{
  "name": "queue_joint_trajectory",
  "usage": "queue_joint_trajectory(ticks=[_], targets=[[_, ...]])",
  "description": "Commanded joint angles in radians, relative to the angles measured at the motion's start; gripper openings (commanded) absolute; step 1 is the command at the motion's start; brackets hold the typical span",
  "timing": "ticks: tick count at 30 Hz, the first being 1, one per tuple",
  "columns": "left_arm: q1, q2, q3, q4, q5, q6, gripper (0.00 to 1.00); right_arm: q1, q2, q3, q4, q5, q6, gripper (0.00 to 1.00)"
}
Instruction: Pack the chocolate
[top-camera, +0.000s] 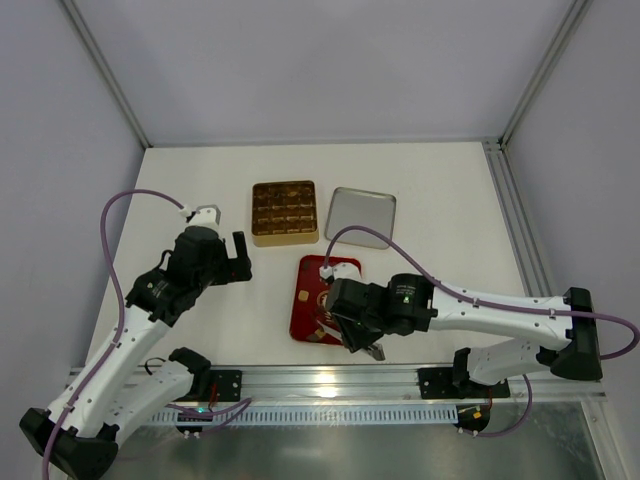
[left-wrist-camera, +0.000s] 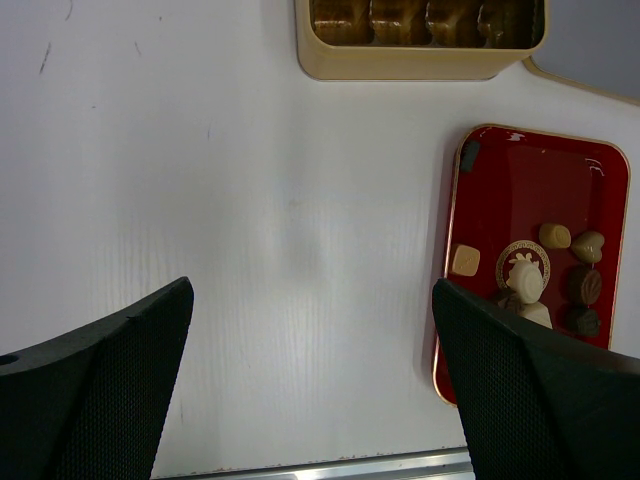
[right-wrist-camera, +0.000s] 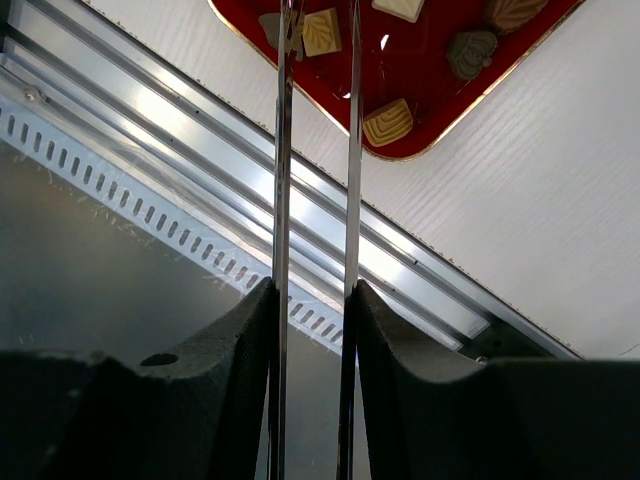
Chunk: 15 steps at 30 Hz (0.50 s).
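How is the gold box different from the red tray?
The box is gold and square; the tray is red and longer. The box is split into a grid of small cells; the tray is one flat, open dish. Chocolates lie loose on the tray; what fills the box's cells is hard to tell. Both sit flat on the white table, close together.

table (top-camera: 200, 180): white, matte | walls (top-camera: 300, 60): pale grey-lilac | frame posts (top-camera: 105, 72): aluminium | light: even
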<state>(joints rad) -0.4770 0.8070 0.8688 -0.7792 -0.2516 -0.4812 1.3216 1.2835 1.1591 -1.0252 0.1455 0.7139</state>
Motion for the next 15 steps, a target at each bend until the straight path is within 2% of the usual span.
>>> queue_joint_trajectory(ticks=[1,15], targets=[[0.005,-0.008,-0.001,0.021,-0.003,0.01,1.0,0.01,-0.007,-0.002,0.008,-0.007,0.027,0.38],[0.006,-0.012,-0.002,0.018,-0.006,0.01,1.0,0.01,0.04,-0.012,0.034,-0.004,0.013,0.38]])
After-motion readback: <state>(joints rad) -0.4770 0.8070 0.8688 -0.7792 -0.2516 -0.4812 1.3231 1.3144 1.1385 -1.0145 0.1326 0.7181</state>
